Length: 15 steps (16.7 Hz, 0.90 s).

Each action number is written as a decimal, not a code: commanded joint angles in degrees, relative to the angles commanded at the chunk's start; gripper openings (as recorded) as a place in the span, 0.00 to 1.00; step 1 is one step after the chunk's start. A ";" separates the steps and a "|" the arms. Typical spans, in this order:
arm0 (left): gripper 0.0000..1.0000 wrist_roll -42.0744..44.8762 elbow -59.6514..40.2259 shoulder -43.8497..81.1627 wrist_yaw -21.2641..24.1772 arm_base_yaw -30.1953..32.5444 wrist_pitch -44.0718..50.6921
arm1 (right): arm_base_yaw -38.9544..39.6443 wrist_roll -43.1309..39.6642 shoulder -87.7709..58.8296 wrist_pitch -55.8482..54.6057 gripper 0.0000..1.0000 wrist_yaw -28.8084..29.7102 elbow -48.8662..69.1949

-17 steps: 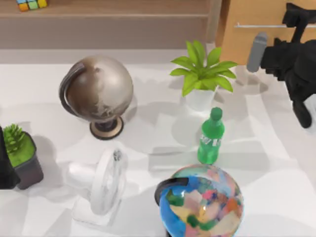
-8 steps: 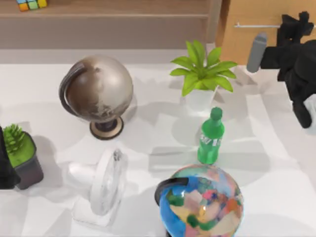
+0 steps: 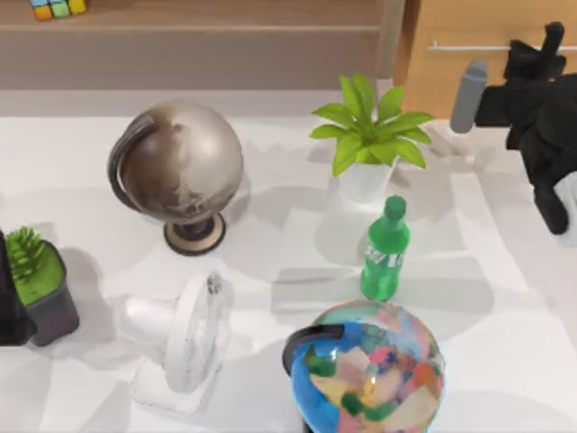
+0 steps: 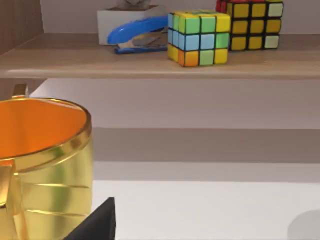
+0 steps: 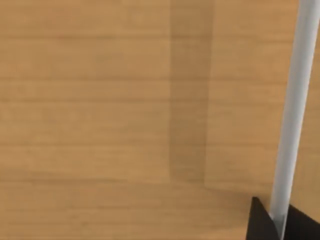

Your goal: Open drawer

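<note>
The drawer (image 3: 469, 23) is a light orange-tan wooden front at the back right, with a thin silver bar handle (image 3: 469, 46) across it. My right gripper (image 3: 537, 47) is at the right end of that handle. In the right wrist view the drawer (image 5: 100, 100) front is very close, and the handle (image 5: 295, 100) runs down between the two dark tips of my right gripper (image 5: 278, 223), which press against it on both sides. My left gripper (image 3: 9, 307) is parked at the table's left edge.
On the table stand a bronze globe (image 3: 180, 167), a leafy plant (image 3: 365, 135), a green bottle (image 3: 386, 251), a white fan (image 3: 189, 338), a colourful globe (image 3: 370, 370) and a potted succulent (image 3: 36, 284). A brown-grey shelf (image 3: 198, 45) lines the back. A gold mug (image 4: 45, 165) sits near the left gripper.
My right gripper has shifted a little along the drawer front and settled onto the handle. The drawer front and the left arm have not moved.
</note>
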State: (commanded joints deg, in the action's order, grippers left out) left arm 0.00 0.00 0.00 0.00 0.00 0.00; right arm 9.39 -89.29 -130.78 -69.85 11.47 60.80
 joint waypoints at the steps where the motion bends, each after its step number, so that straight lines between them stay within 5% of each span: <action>1: 1.00 0.00 0.00 0.00 0.00 0.00 0.00 | 0.00 0.00 0.00 0.00 0.00 0.00 0.00; 15: 1.00 0.00 0.00 0.00 0.00 0.00 0.00 | 0.63 1.11 7.92 -7.64 0.00 0.49 -13.38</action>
State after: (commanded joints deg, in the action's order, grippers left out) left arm 0.00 0.00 0.00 0.00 0.00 0.00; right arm 10.02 -88.18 -122.86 -77.49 11.96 47.42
